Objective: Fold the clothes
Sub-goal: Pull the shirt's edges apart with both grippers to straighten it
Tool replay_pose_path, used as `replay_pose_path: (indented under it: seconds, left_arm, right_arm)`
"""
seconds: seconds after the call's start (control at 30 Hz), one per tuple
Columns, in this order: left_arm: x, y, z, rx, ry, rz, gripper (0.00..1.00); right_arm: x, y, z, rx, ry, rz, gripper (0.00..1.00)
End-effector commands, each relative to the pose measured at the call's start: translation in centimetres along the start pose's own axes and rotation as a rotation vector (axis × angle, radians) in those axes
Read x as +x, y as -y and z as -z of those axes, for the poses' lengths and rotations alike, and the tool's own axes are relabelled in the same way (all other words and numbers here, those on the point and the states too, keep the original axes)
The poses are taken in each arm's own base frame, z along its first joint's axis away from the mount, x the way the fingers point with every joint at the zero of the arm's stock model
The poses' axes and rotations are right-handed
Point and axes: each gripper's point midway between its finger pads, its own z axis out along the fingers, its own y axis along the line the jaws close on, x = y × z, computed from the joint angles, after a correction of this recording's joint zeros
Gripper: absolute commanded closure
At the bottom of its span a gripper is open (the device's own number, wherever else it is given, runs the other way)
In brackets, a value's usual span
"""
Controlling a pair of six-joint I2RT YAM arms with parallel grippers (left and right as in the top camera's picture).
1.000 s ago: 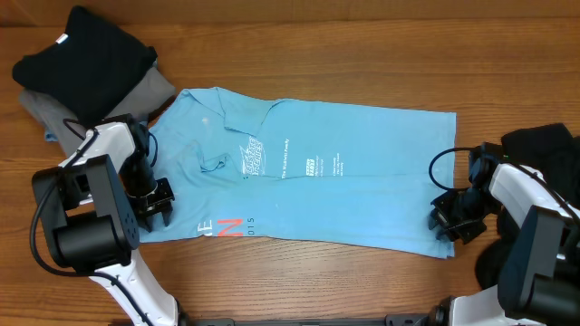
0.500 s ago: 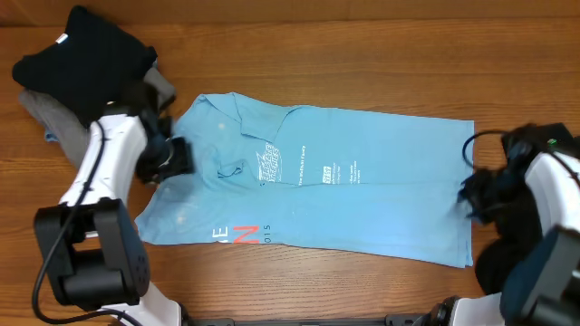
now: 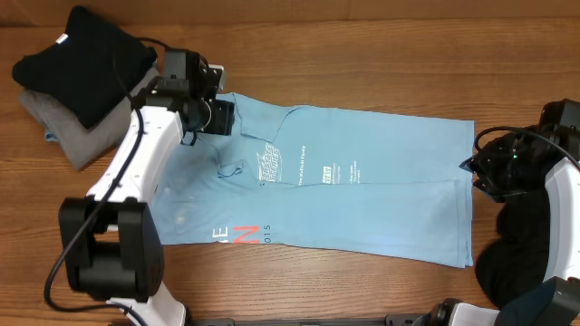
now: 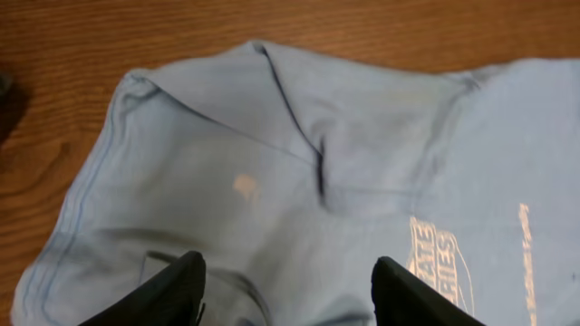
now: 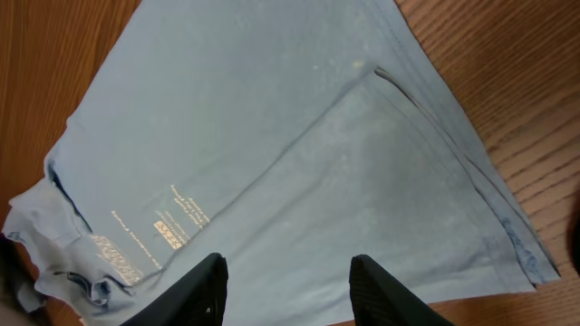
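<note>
This looked like a robotics test bench rather than a home or a shop. A bare wood-grain table (image 3: 362, 54) filled every view, and the room beyond it was out of frame. A white-and-black left arm (image 3: 136, 172) and right arm (image 3: 553, 190) reached in from the lower edge of the overhead view. The laundry lay there as work material: a light-blue T-shirt (image 3: 362, 199) spread flat, and a black garment (image 3: 82, 54) stacked on a grey garment (image 3: 63, 127) at the far left

The T-shirt (image 3: 362, 190) is lying flat across the middle of the table (image 3: 362, 54), collar end to the left. A stack of folded clothes (image 3: 77, 81) is sitting at the far left corner, while a bundled garment (image 3: 507, 272) is lying at the near right, just past the hem.
</note>
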Motion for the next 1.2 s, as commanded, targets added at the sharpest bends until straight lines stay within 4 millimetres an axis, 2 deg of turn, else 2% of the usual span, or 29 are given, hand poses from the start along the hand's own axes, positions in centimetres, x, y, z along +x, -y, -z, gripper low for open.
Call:
replay_pose_path:
  seconds: [0.0, 0.2, 0.4, 0.8, 1.0, 1.17]
  left_arm:
    - [-1.1, -0.9, -2.5, 0.017, -0.015, 0.072, 0.41]
    - [-2.9, -1.0, -5.6, 0.04, -0.039, 0.113, 0.43]
    - [-3.3, -1.4, -8.1, 0.041, -0.058, 0.176, 0.45]
    - [-1.3, -1.3, -10.3, 0.051, -0.131, 0.25, 0.59]
    - [-0.9, -0.6, -11.1, 0.063, -0.146, 0.244, 0.6]
    - [-1.2, -0.9, -11.3, 0.042, -0.131, 0.254, 0.61]
  right_arm:
    - [-0.4, -1.0, 0.6, -0.038, 0.021, 0.035, 0.53]
    - [-0.7, -1.2, 0.6, -0.044, 0.034, 0.04, 0.53]
    - [-0.7, -1.2, 0.6, -0.043, 0.035, 0.04, 0.53]
    - [-1.0, -1.3, 0.6, -0.045, 0.046, 0.044, 0.53]
    - [-1.0, -1.2, 0.6, -0.045, 0.045, 0.044, 0.53]
    - [-0.9, -1.2, 0.6, -0.044, 0.044, 0.043, 0.53]
